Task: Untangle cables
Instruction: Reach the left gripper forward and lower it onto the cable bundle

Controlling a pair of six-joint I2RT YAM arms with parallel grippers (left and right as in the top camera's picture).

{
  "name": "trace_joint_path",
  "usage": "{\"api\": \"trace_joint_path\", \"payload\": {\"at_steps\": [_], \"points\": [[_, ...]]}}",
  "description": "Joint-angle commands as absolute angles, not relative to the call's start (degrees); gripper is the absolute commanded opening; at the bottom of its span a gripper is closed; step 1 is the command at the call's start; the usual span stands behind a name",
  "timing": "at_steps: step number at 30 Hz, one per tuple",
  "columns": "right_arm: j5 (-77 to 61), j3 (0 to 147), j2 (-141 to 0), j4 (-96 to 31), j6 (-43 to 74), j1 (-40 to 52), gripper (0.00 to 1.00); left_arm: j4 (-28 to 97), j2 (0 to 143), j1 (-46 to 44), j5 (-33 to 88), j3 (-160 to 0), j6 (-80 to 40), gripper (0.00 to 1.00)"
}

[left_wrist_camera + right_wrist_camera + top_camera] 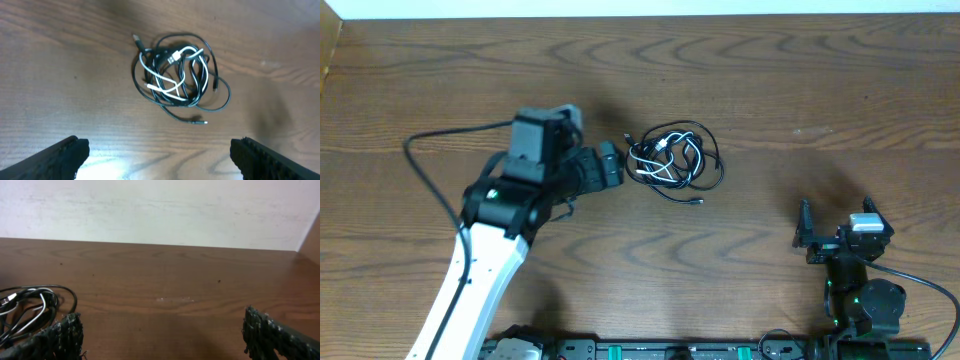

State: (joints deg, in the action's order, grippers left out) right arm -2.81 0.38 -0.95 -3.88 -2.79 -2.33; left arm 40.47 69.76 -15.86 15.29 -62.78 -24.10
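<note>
Both spread, empty: left pincer (pixel 618 163) at nine o'clock of tangled black and white cables (pixel 675 158) on brown wooden counter (pixel 790 90); right pincer (pixel 835 215) at four o'clock.

we see a wooden surface (pixel 800 90), dark brown with a wavy grain, smooth and lightly satin, with a pale glare near the left tool (pixel 612 163). the cables (pixel 175 70) have smooth black and white plastic jackets with a faint gloss. the fingers (pixel 65 335) of the right tool (pixel 808 232) look rough, matt black. the wall (pixel 150 210) is matt white and faintly scuffed.
</note>
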Motion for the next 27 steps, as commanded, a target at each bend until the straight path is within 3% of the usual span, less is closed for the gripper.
{"api": "trace_joint_path", "payload": {"at_steps": [1, 13, 21, 27], "points": [[-2.9, 0.3, -0.4, -4.1, -3.5, -2.0, 0.99, 42.6, 74.5, -18.7, 9.1, -68.3, -24.1, 0.98], [-2.9, 0.3, -0.4, -4.1, -3.5, -2.0, 0.99, 44.0, 88.0, -18.8, 11.2, -70.5, -26.8, 0.98], [-3.0, 0.3, -0.4, -4.1, -3.5, -2.0, 0.99, 34.9, 93.8, -24.7, 13.6, -70.5, -23.1, 0.98], [-3.0, 0.3, -0.4, -4.1, -3.5, -2.0, 0.99, 34.0, 99.0, -27.0, 2.4, -70.5, -21.5, 0.98]]}}
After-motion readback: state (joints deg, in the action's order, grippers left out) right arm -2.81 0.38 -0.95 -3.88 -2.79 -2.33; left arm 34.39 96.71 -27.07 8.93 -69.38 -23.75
